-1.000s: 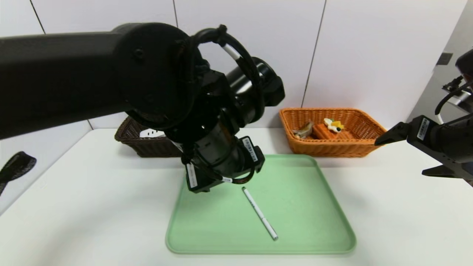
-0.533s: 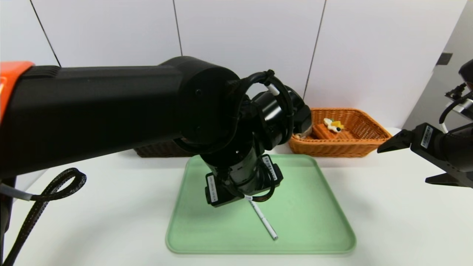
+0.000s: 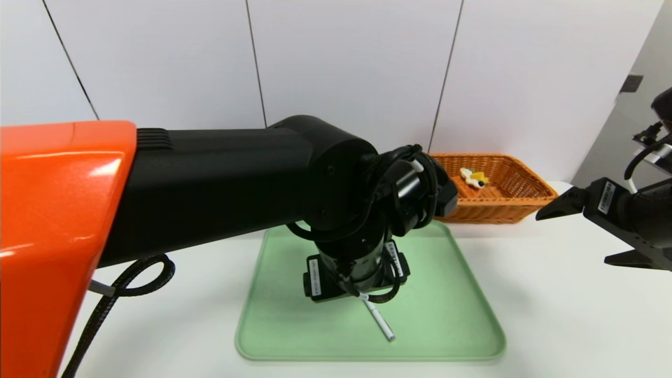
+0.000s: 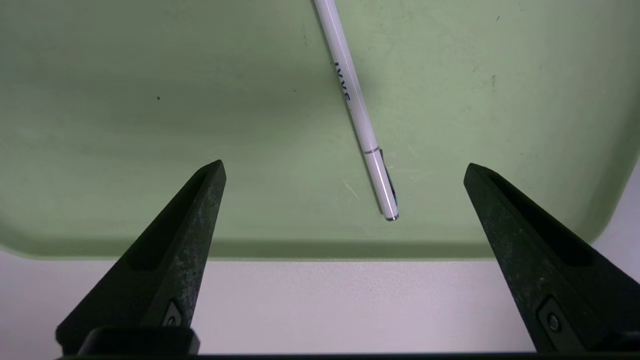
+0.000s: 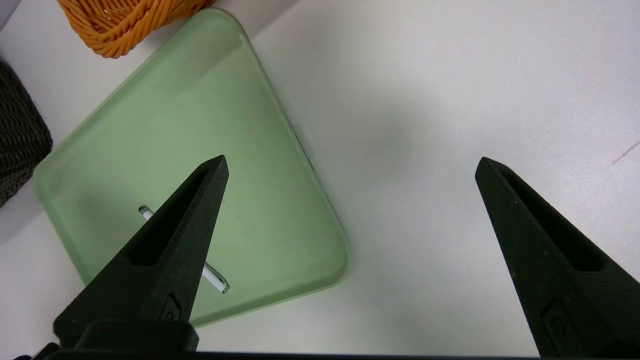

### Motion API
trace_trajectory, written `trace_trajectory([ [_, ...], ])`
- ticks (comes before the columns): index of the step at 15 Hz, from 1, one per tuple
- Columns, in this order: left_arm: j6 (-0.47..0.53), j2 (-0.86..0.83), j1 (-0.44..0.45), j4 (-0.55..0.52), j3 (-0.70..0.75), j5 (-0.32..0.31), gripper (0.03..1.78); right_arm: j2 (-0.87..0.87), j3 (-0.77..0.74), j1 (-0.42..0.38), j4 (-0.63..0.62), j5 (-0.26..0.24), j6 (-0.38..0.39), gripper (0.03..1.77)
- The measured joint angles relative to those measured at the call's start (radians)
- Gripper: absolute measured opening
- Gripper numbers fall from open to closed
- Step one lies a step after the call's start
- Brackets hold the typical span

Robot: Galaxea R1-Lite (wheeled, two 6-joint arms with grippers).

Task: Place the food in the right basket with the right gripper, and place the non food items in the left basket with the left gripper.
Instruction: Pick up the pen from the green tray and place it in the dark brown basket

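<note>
A slim white pen (image 3: 381, 326) (image 4: 350, 90) lies slantwise on the green tray (image 3: 446, 294). My left gripper (image 4: 345, 166) hangs open just above the tray's near part, and the pen's capped end lies between its spread fingers, touching neither. The right basket (image 3: 504, 212), orange wicker, stands behind the tray's right corner with the cake wedge (image 3: 474, 178) in it. In the head view my left arm hides the left basket; the right wrist view shows its dark weave (image 5: 20, 145). My right gripper (image 3: 572, 237) (image 5: 352, 160) hovers open and empty over bare table right of the tray.
My left arm (image 3: 210, 184) spans the left half of the head view, with a black cable loop (image 3: 131, 278) beneath it. White table (image 3: 551, 315) surrounds the tray. A white panelled wall runs behind the baskets.
My left arm has swung right and toward me from in front of the dark basket, and its open gripper has come down over the pen. The right gripper has hardly moved.
</note>
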Motion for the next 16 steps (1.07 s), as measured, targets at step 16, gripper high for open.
trace_trajectory([
  [16,0.031,0.104,0.001,-0.05,-0.001,0.022,1.69,-0.011,0.034,0.002,-0.016,0.001,-0.003,1.71],
])
